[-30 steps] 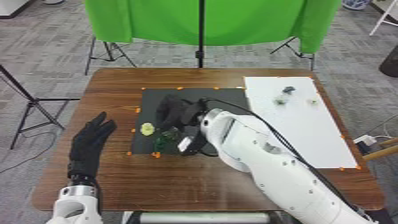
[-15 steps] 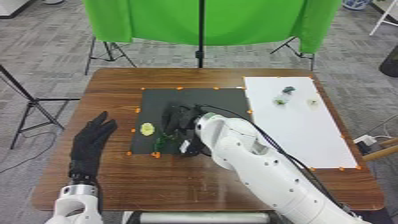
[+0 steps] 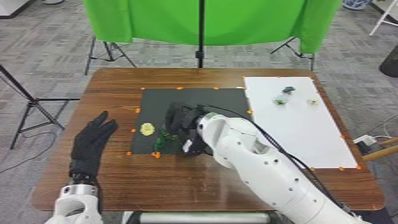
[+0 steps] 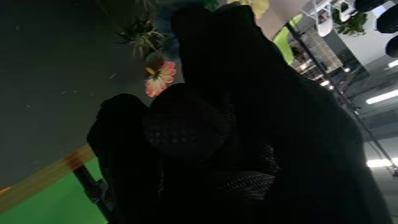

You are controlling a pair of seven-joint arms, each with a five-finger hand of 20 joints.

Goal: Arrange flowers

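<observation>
Brown wooden table [image 3: 115, 180], green cloth [image 3: 213, 22] hanging past its far edge. White sheet [image 3: 302, 135] on the table's right part, black mat [image 3: 158, 102] left of it. Right arm [image 3: 258, 152] comes in from the bottom right and reaches to the mat; left arm [image 3: 73, 207] at bottom left.

Right hand [image 3: 182, 117] over the mat, can't tell if it's released, clenched or grasping anything. Left hand [image 3: 86, 150] hovers above the table left of the mat, relaxed, fingers straight, holding nothing.

Flowers: yellow flower [image 3: 147, 129] on the mat's left part, green foliage [image 3: 161, 142] just beside it, toward the near edge. In the right wrist view, pink flower [image 4: 160, 79] right beside the right hand [image 4: 258, 95], spiky greenery [image 4: 142, 35] near it. On the far part of the white sheet: blue flower [image 3: 289, 90], whitish-green flower [image 3: 281, 101], pale flower [image 3: 313, 102], all apart. Orange tape bits [image 3: 156, 155] along mat edges.
</observation>
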